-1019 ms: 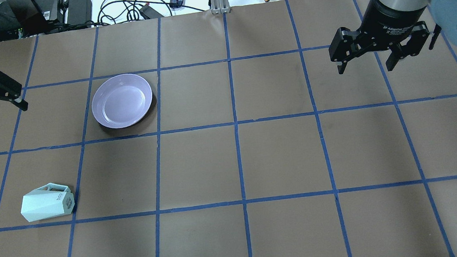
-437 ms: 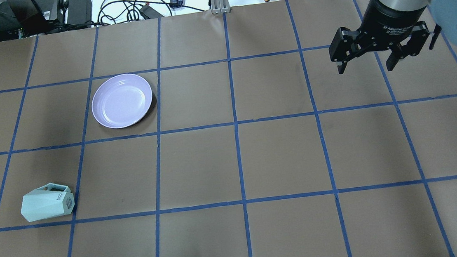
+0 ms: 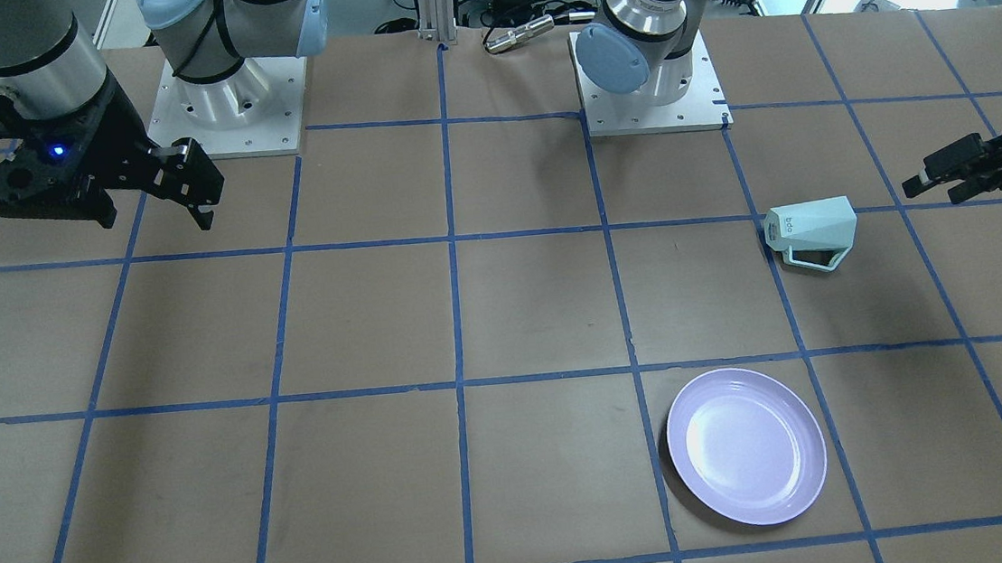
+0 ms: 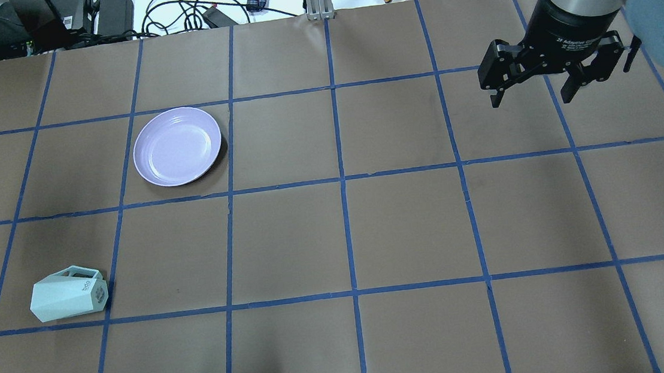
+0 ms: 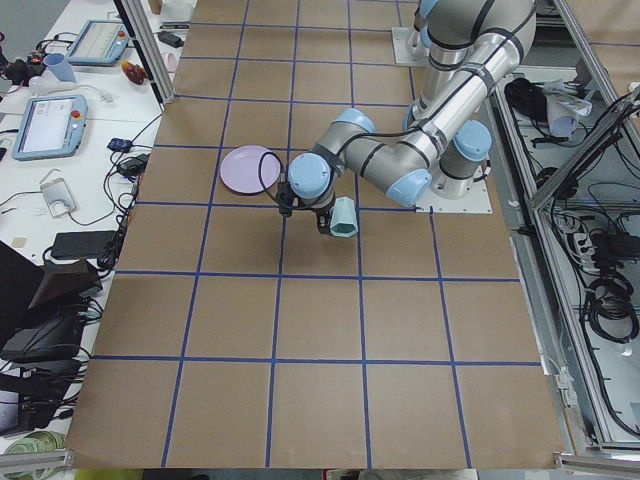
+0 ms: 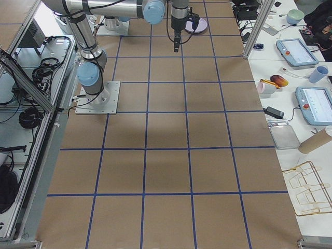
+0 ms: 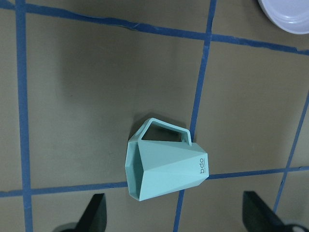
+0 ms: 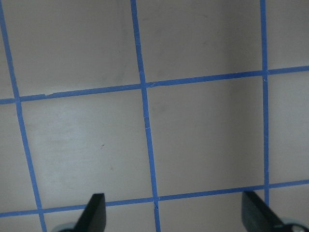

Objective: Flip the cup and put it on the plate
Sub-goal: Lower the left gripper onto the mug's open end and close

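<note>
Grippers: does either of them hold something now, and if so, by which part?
Nothing is held. The left gripper and the right gripper are both open and empty; the cup lies on its side on the table, touched by no fingers.

Mint-green cup (image 4: 68, 296) with dark lettering, lavender plate (image 4: 177, 146), brown table (image 4: 408, 228) with blue tape grid (image 4: 342, 179).

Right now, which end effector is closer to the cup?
The left end effector, close by the cup; the right end effector hangs far across the table.
</note>
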You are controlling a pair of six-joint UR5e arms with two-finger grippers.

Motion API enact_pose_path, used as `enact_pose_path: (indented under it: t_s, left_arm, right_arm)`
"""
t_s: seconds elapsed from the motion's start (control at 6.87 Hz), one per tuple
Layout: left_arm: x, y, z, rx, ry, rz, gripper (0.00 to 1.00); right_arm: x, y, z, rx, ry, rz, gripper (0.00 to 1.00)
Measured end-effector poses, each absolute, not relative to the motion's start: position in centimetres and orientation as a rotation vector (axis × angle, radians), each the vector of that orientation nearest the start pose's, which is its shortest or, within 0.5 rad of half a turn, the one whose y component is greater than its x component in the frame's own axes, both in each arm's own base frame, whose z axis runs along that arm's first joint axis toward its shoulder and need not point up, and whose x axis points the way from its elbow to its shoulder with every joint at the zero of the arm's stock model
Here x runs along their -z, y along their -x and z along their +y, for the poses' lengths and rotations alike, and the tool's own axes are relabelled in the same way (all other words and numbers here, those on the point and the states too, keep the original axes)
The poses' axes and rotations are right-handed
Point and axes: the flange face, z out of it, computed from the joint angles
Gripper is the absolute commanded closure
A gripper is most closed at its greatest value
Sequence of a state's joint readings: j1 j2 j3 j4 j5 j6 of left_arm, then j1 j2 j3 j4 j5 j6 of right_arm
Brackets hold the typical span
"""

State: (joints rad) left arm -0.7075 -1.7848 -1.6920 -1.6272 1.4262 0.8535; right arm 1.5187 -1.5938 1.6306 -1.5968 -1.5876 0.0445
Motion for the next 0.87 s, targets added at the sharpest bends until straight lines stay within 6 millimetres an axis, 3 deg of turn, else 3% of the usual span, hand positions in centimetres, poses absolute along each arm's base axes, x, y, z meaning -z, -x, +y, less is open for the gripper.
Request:
enact_pose_path:
  t_s: [0.44,0.87]
  left_arm:
    - [-25.0,-31.0,-42.0,-0.311,0.020,3.682,0.00]
    - [-21.5,-30.2,-40.5,-0.349,0.043,3.771,0.00]
  right_arm:
    - [-47.2,-10.6,-48.7,-0.017,-0.152,3.155,0.00]
    - [-47.2,-10.6,-48.7,-0.017,-0.152,3.154,0.00]
